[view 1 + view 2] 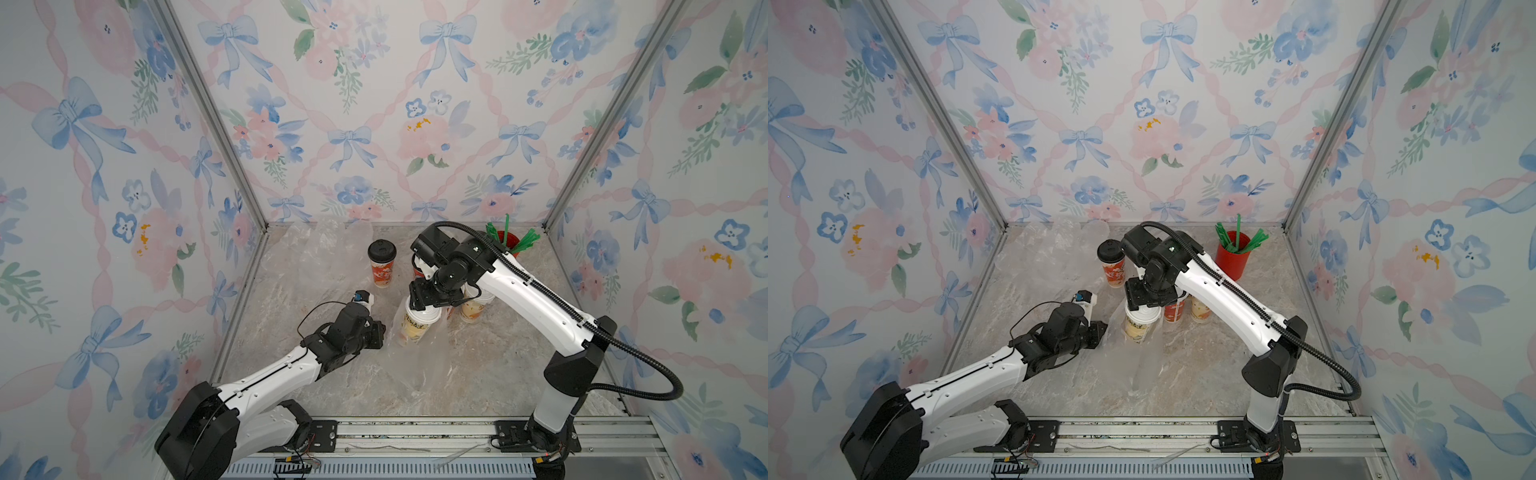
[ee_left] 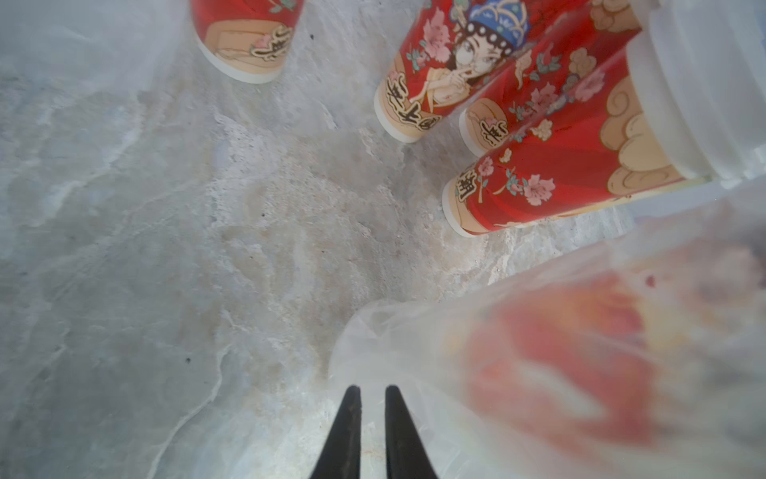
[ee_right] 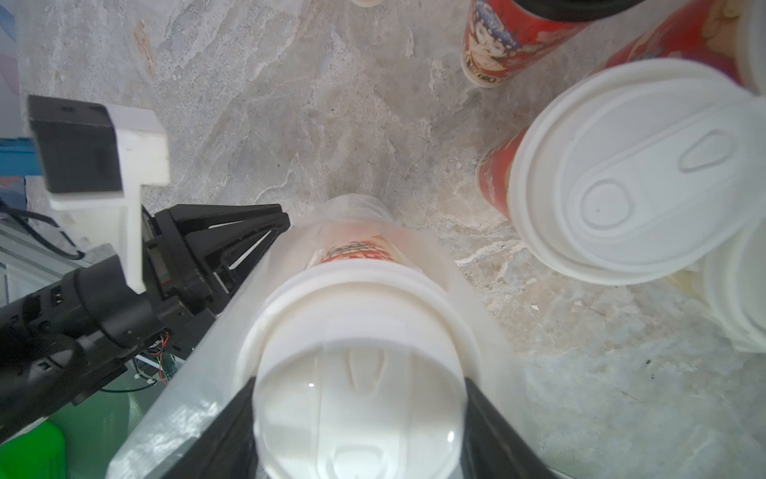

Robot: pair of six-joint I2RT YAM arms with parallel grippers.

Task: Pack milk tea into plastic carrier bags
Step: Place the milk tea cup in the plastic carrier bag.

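Evidently the step in hand is seating the cup in the bag. The right gripper clasps the cup by its white lid from above, one finger on either side. Film already wraps the cup's printed side, but I cannot tell whether its base rests on the table. The left gripper sits just beside the cup at the bag's rim. Its tips are narrow, with a thin slit between them, and it is unclear whether any film is pinched there.

To do this well, I would lower the cup straight down, upright, until its base sits flat. Only then should the fingers let the lid go, opening wide enough to clear its rim before lifting. The lid is a poor handle and a sideways tug could pop it, so there should be no dragging. The left side should draw the bag's mouth away from the cup, but gently, since a hard pull on thin film could tip it. Other cups stand near the cup, on the side away from the left gripper, so the right arm should rise vertically. Room beside the cup should be left for a second one.
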